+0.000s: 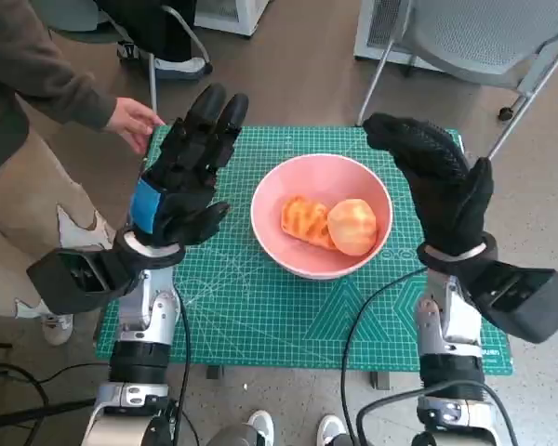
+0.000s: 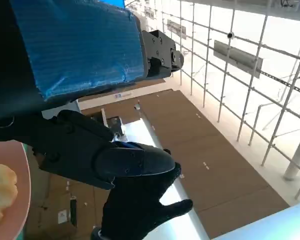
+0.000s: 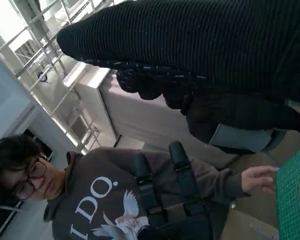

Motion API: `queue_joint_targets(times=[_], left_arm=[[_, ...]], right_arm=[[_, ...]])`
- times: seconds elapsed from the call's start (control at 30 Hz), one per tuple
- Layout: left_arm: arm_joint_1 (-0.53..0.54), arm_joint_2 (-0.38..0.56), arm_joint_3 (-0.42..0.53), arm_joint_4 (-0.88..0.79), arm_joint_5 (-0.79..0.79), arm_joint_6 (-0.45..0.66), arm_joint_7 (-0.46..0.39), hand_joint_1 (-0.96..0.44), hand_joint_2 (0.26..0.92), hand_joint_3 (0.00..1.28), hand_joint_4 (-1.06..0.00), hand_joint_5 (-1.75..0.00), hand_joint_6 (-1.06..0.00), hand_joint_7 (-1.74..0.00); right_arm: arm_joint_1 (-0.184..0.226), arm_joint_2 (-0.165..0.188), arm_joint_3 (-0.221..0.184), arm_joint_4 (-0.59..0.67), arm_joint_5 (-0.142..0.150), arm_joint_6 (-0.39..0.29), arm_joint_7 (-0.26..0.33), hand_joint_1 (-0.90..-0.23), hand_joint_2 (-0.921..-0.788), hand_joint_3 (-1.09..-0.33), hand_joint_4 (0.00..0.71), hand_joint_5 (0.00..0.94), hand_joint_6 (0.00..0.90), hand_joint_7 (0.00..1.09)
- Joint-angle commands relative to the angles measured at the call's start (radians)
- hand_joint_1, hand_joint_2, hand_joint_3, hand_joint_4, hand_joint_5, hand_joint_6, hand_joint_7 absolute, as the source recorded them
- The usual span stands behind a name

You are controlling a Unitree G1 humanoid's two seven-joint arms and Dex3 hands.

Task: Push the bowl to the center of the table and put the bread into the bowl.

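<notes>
A pink bowl [image 1: 322, 212] stands near the middle of the green mat [image 1: 242, 297], with two pieces of golden bread [image 1: 328, 224] lying inside it. My left hand [image 1: 186, 177], black with blue tape on its back, is raised left of the bowl, fingers spread, holding nothing. To the right of the bowl my gloved right hand [image 1: 442, 181] is lifted as well, fingers apart and empty. The left wrist view catches the bowl's rim [image 2: 21, 200], a bit of bread [image 2: 1, 192] and the gloved right hand [image 2: 140, 210] beyond. In the right wrist view the left hand's fingers [image 3: 160, 185] show.
A person stands at the table's far left, one hand [image 1: 133, 123] close to the mat's corner beside my left hand; the same person [image 3: 105, 200] fills the right wrist view. A grey chair [image 1: 484, 46] stands behind the table's far right. Cables hang below the front edge.
</notes>
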Motion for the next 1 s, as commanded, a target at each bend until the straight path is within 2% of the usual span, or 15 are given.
queue_joint_targets(times=[0.03,0.57,1.0], left_arm=[[-0.006,-0.007,0.011,-0.003,-0.021,0.024,-0.007,-0.64,0.921,0.34,0.00,0.00,-0.17,-0.03],[-0.013,-0.041,0.038,0.009,-0.063,0.044,-0.024,-0.66,0.921,0.28,-0.01,0.00,-0.17,-0.04],[-0.040,-0.070,0.056,0.066,-0.054,-0.018,-0.037,-0.66,0.921,0.28,-0.01,0.00,-0.16,-0.04]], right_arm=[[-0.003,-0.005,-0.005,0.014,0.007,0.004,0.004,-0.675,-0.921,-0.781,0.216,0.004,0.053,0.50],[-0.041,-0.015,-0.005,0.020,-0.006,0.009,-0.005,-0.678,-0.921,-0.777,0.216,0.003,0.056,0.51],[-0.069,-0.026,-0.005,0.043,-0.011,-0.001,-0.001,-0.675,-0.921,-0.771,0.213,0.001,0.054,0.51]])
